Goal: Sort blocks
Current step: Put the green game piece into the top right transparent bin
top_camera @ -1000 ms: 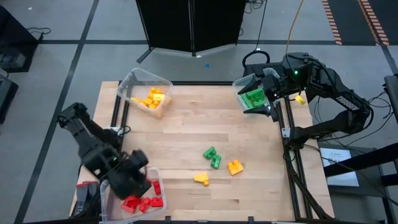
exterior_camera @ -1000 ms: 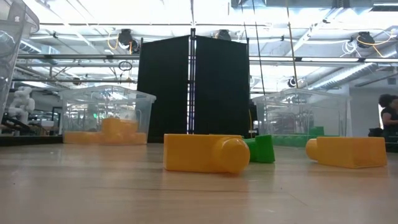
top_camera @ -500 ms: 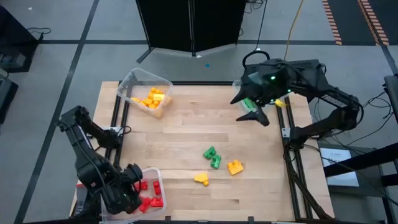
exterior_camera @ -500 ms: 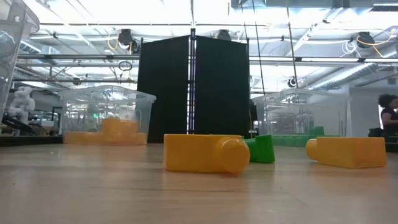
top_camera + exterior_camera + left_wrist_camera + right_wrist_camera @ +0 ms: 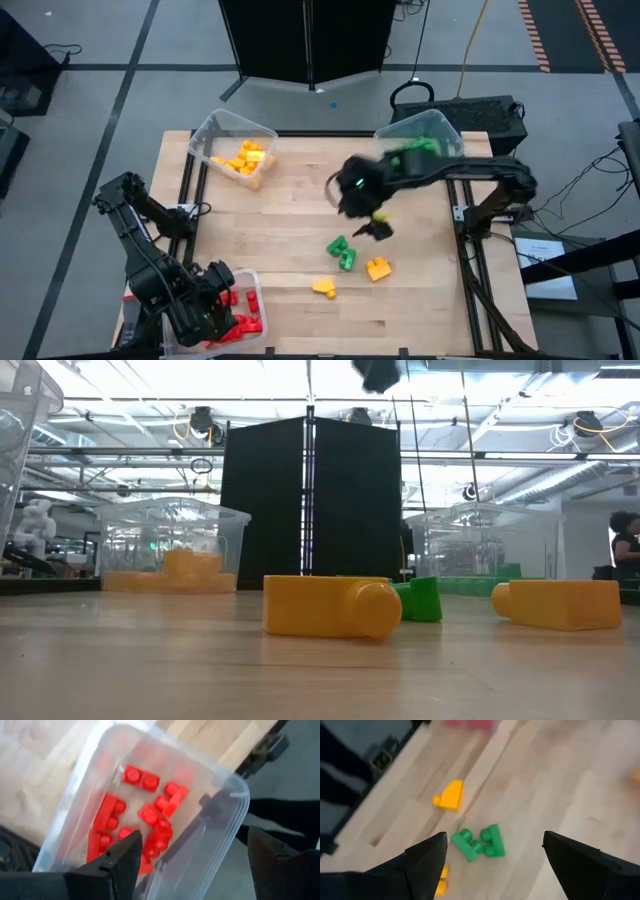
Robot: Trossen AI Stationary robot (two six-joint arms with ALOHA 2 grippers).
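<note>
Loose blocks lie flat on the wooden table: two green ones (image 5: 341, 252) (image 5: 478, 843) close together, a yellow one (image 5: 378, 268) to their right and another yellow one (image 5: 324, 287) (image 5: 451, 795) nearer the front edge. My right gripper (image 5: 376, 226) (image 5: 492, 857) hangs open well above and behind the green blocks, slanting down, with nothing between its fingers. At the near left corner my left gripper (image 5: 205, 312) (image 5: 195, 862) points down, open and empty, over a clear bin (image 5: 227, 795) that holds several red blocks (image 5: 150, 812).
A clear bin with yellow blocks (image 5: 236, 152) stands at the far left and a clear bin with green blocks (image 5: 420, 143) at the far right. Bare wood lies between them. A person (image 5: 625, 545) shows far behind the table in the low view.
My right gripper has swung from the green bin at the far right toward the table's middle and down, still moving toward the loose green blocks. My left gripper has shifted a little toward the near edge over the red bin. The blocks on the table have not moved.
</note>
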